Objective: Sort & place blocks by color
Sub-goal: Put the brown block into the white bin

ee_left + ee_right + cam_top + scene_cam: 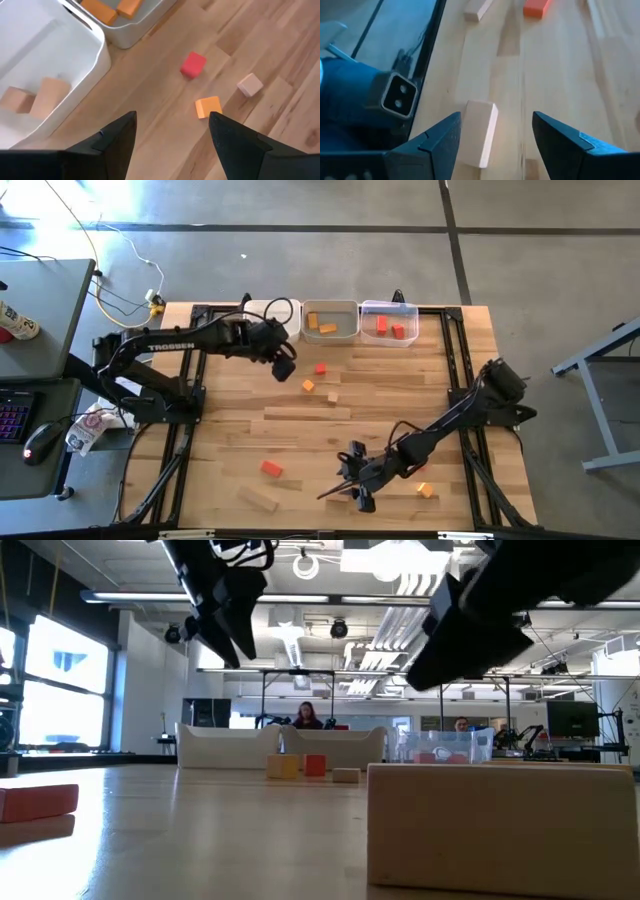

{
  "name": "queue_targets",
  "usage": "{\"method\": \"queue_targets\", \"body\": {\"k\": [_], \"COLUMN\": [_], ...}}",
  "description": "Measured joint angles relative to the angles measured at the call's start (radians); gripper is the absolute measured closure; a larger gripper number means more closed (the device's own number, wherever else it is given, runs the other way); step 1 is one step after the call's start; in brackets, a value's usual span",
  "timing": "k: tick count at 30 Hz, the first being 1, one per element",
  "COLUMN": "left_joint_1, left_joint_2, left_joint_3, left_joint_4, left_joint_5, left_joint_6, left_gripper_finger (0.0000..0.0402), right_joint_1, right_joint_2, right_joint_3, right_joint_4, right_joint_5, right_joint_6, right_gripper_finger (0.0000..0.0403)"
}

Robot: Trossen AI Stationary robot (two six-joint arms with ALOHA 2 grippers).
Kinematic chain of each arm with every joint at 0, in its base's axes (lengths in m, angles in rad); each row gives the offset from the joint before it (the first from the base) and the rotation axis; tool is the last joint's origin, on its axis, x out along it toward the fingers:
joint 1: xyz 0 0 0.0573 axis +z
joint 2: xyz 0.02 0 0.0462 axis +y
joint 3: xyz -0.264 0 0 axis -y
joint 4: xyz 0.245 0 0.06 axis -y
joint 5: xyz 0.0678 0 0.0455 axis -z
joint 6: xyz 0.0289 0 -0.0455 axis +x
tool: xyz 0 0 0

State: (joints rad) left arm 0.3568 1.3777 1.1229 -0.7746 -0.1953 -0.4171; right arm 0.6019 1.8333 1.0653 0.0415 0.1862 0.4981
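Wood bar (479,132) lies between the right gripper's (495,137) wide-spread fingers (442,137), nearer one, unheld.

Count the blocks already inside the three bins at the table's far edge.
6, as far as visible: two plain wood blocks in the white bin, two orange blocks in the middle bin, two red blocks in the clear bin.

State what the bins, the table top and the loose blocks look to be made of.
Bins: likely plastic, smooth and glossy, two white, one clear. Table top: wood planks, visible grain and seams, light sheen. Blocks: apparently wood; the plain one is bare, the red and orange ones matte painted.
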Motion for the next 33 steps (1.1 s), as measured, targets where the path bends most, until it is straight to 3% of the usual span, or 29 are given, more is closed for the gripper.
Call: {"method": "queue_targets", "body": {"k": [12,33], "left_joint_1": [-0.021,-0.017], "left_joint_2": [0.0,0.0], "left_joint_3": [0.0,0.0], "left_joint_4": [0.004,0.014], "left_joint_5": [-0.056,-0.056], "left_joint_6": [-0.028,-0.044], "left_gripper_finger": [0.0165,0.0165], "right_joint_1": [0.045,0.069], "right_joint_2": [0.033,0.169], "right_joint_3": [0.0,0.0], "right_joint_4": [0.016,0.109], "right_joint_5": [0.023,0.055], "right_joint_6": [0.046,0.073], "right_gripper_finger": [0.0171,0.0171]}}
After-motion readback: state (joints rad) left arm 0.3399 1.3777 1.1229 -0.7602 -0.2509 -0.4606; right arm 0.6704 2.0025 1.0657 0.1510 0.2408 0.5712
